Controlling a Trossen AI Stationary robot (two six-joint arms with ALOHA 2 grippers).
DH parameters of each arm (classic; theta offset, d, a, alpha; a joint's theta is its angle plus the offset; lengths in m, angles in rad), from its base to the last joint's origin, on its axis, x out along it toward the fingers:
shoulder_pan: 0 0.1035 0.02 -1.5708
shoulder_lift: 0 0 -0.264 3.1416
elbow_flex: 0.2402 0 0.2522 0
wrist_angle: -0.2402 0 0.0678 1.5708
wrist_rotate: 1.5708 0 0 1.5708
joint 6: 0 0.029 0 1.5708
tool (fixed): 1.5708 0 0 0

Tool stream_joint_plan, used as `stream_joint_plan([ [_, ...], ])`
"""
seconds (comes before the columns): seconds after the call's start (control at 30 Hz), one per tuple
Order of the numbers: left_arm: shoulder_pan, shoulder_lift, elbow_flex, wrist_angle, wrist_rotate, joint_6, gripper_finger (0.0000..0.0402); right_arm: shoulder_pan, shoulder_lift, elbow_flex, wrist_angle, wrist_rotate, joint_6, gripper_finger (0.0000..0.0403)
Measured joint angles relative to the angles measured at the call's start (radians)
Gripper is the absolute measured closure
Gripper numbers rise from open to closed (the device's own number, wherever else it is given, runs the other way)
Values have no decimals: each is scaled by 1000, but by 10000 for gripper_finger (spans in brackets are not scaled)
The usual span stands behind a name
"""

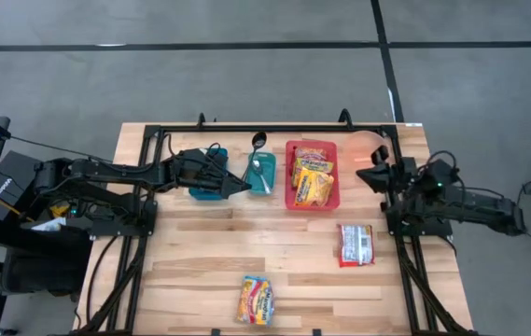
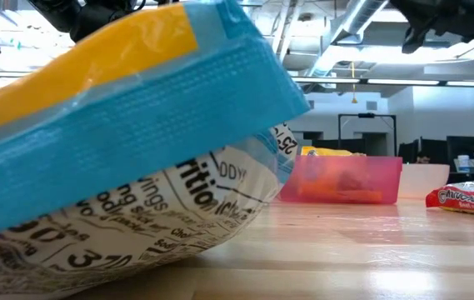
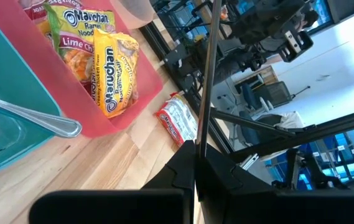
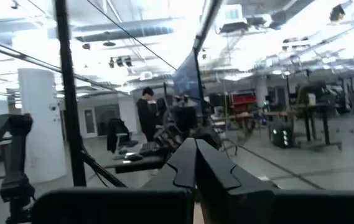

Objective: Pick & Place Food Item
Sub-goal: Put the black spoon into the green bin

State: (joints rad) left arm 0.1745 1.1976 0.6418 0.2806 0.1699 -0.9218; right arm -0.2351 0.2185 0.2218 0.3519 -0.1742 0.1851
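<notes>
both pincers closed, the left holding a dark spoon, the right empty, left pincer [image 1: 244, 188] beside the teal plastic tray [image 1: 261, 175], right pincer [image 1: 366, 175] beside the pink plastic bin [image 1: 291, 191]. no packet grasped yet; next, likely reaching the red noodle packet [image 1: 355, 244] on the wooden table [image 1: 200, 261].

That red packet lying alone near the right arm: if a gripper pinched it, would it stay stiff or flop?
The red packet lies flat and looks like thin crinkly wrapper, so its edges would probably bend. Its glossy film may be slippery. Being flat, it should slide rather than roll.
</notes>
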Motion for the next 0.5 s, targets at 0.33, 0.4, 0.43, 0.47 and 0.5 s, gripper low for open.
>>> stream_joint_plan([
  [0.33, 0, 0, 0, 0, 0, 0, 401, 18, -70, 0, -27, -7, -21, 401],
  [0.4, 0, 0, 0, 0, 0, 0, 401, 18, -70, 0, -29, -7, -7, 401],
  [0.43, 0, 0, 0, 0, 0, 0, 401, 18, -70, 0, -33, -7, -4, 401],
  [0.47, 0, 0, 0, 0, 0, 0, 402, 18, -70, 0, -35, -7, -4, 401],
  [0.5, 0, 0, 0, 0, 0, 0, 402, 18, -70, 0, -35, -7, -3, 401],
])
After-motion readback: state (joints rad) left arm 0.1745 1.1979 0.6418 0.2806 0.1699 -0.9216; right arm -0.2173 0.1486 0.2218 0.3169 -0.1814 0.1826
